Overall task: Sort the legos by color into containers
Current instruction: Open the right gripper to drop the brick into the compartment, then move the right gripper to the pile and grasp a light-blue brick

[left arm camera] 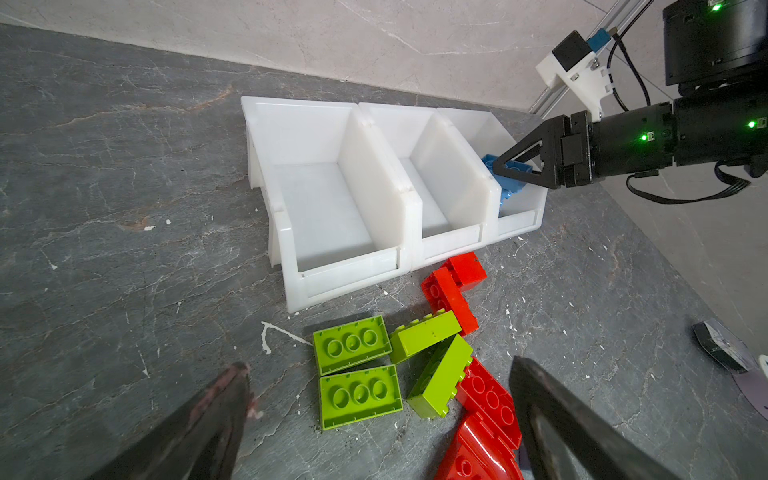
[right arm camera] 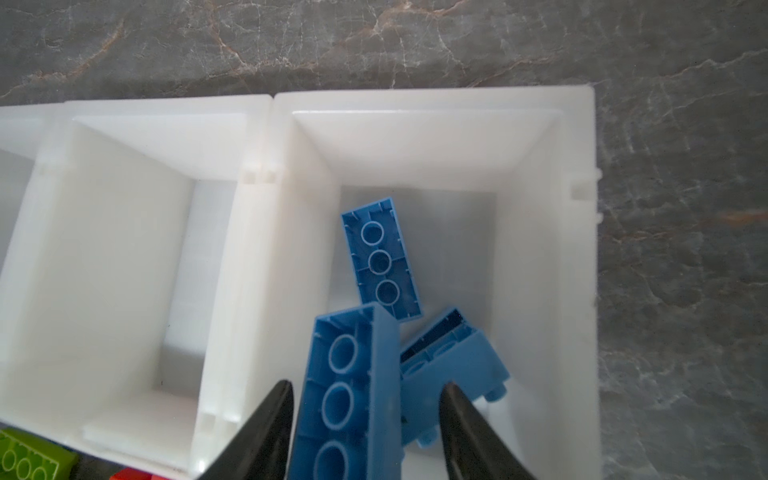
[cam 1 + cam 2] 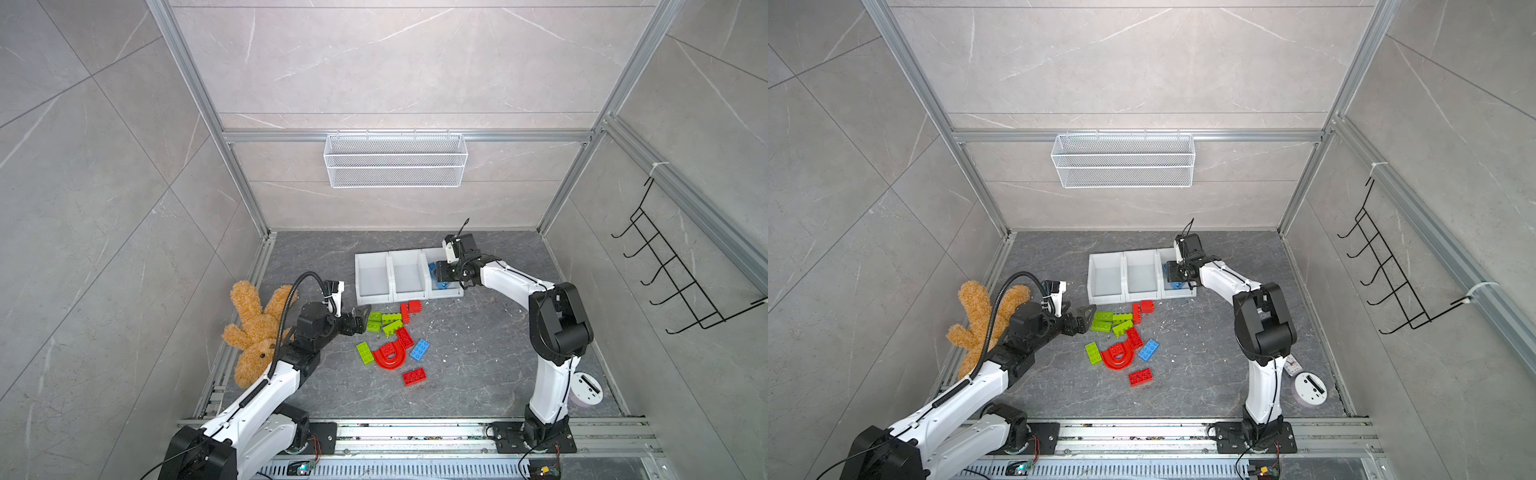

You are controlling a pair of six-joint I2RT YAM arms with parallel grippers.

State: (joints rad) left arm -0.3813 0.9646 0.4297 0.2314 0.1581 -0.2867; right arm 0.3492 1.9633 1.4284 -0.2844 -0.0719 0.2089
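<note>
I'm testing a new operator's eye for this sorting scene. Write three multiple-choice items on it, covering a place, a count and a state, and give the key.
1. Which white bin holds bricks?
A. left bin
B. middle bin
C. right bin

2. How many blue bricks lie loose on the table?
A. none
B. one
C. three

3. What is the state of the left tool?
A. open and empty
B. shut on a green brick
C. shut on the plush toy

Key:
1. C: the blue bricks lie only in that bin.
2. B: a single blue brick lies outside the bins.
3. A: its fingers stand wide apart over the green bricks and grip nothing.
</note>
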